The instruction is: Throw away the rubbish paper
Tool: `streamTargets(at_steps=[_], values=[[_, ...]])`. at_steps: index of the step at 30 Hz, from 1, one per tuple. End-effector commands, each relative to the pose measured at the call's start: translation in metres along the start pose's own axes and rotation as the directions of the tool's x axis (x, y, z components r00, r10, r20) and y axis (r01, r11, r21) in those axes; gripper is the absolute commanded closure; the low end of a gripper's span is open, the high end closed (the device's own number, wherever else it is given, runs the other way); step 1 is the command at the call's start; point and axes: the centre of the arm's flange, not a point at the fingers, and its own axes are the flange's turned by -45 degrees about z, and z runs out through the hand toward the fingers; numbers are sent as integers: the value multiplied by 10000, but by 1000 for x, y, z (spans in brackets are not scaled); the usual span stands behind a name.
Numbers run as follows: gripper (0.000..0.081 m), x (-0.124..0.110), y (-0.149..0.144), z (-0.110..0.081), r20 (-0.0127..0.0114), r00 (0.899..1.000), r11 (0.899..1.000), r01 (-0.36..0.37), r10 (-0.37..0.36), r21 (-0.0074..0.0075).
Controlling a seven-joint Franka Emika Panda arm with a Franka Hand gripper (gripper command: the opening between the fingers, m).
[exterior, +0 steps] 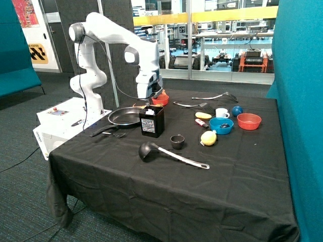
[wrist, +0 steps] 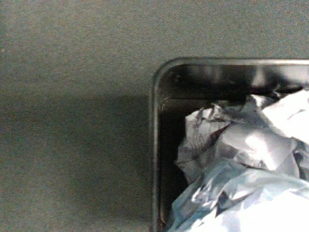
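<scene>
**Crumpled paper sits inside the black bin**

Here's the corner of a black bin, its rounded rim glinting, seen from above. Inside it, crumpled white paper is piled up, creased and lumpy, pressing close to the bin's inner wall. Beside the bin lies the dark cloth of the bench, shadow darkening it alongside the rim.

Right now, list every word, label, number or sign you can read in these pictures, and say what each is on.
Nothing can be read for certain.
White label on the black bin: print too small.
Yellow and black sign on the wall behind: lettering too small.
Red poster above it: no legible text.
Crumpled paper in the bin: faint print, unreadable.
The gripper above the bin shows no marking.
</scene>
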Motion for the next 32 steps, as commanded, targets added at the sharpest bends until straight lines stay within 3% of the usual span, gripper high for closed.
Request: streamTargets(at_steps=[1,11,15,21,32], values=[[96,-1,-10,-12,-4,9995,9995,312,-312,-17],[97,-7,-11,-14,-4,9993,9993,369,-369,-17],[60,-11,-8,-13,-4,9995,9995,316,-316,-17],[107,-13,-3,-13,-4,9997,9997,263,-263,-17],[104,-6,-9,-11,-3,9989,9989,469,-469,-17]])
